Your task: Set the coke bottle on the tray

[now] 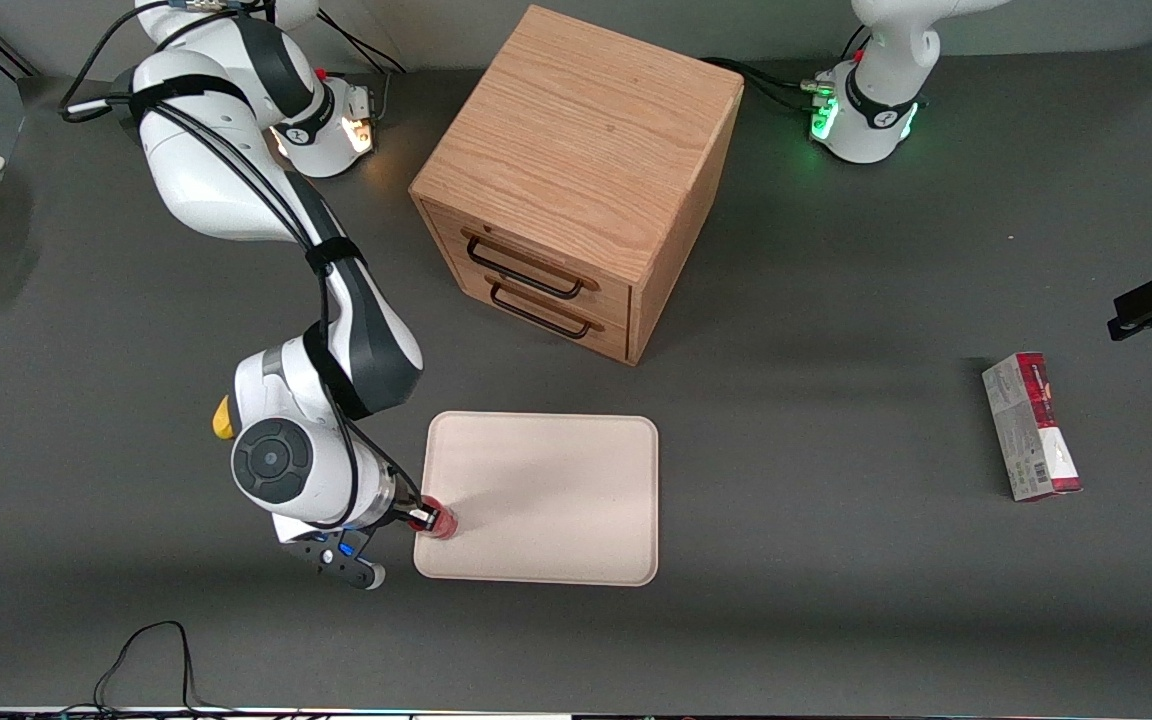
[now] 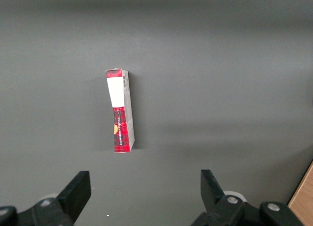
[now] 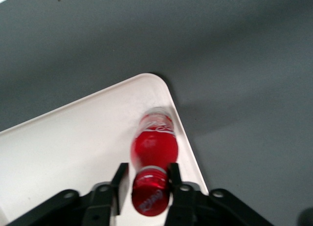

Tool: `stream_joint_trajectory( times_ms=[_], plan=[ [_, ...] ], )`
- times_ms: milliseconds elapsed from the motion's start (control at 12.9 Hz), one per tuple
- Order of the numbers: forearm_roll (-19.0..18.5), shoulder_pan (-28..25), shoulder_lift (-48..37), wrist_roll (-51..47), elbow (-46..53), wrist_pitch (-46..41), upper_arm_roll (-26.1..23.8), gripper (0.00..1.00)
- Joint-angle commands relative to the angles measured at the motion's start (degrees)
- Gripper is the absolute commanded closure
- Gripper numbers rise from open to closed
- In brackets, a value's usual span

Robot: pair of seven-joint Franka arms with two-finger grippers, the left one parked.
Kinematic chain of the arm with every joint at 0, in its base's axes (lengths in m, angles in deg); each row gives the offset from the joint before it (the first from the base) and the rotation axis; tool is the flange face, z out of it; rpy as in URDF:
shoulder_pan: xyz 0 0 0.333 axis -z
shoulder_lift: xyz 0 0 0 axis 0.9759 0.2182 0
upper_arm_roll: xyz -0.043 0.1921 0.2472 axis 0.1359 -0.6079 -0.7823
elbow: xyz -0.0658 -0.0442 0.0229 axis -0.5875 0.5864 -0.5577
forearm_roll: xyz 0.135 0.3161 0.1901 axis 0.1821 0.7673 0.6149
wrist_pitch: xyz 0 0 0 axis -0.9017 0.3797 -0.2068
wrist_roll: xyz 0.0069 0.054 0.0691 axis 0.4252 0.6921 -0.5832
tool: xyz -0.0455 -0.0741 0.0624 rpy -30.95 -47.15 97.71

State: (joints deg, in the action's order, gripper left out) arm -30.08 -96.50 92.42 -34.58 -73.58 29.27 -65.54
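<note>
The coke bottle (image 1: pixel 443 522), small, glossy red with a red cap, stands upright on the cream tray (image 1: pixel 556 480), just inside the tray's corner nearest the front camera at the working arm's end. In the right wrist view the bottle (image 3: pixel 155 145) stands close to the tray's rim (image 3: pixel 182 133). My right gripper (image 1: pixel 426 518) is straight above it, with its fingers on either side of the cap (image 3: pixel 150 194). One finger (image 3: pixel 121 176) stands a narrow gap off the cap and the other is at its edge, so the gripper (image 3: pixel 149 176) is slightly open.
A wooden drawer cabinet (image 1: pixel 576 180) stands farther from the front camera than the tray. A red-and-grey carton (image 1: pixel 1031 425) lies toward the parked arm's end of the table and shows in the left wrist view (image 2: pixel 121 111). A yellow lump (image 1: pixel 224 418) shows beside my wrist.
</note>
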Motion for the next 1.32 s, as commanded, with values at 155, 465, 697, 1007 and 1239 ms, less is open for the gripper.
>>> stream_joint_trajectory(
  times_ms=[155, 465, 697, 1007, 1239],
  plan=[
    [-1.4, -0.7, 0.8, -1.8, 2.0, 0.0, 0.2, 0.00],
    [-1.5, -0.7, 0.7, -1.9, 2.0, 0.0, 0.2, 0.00],
    [-1.4, -0.7, 0.7, -2.0, 2.0, 0.0, 0.2, 0.00],
    [-1.2, -0.2, -1.9, -1.2, 1.8, -1.9, 0.1, 0.00],
    [-0.4, 0.9, -8.5, 7.5, -3.9, -9.2, 0.3, 0.00]
  ],
)
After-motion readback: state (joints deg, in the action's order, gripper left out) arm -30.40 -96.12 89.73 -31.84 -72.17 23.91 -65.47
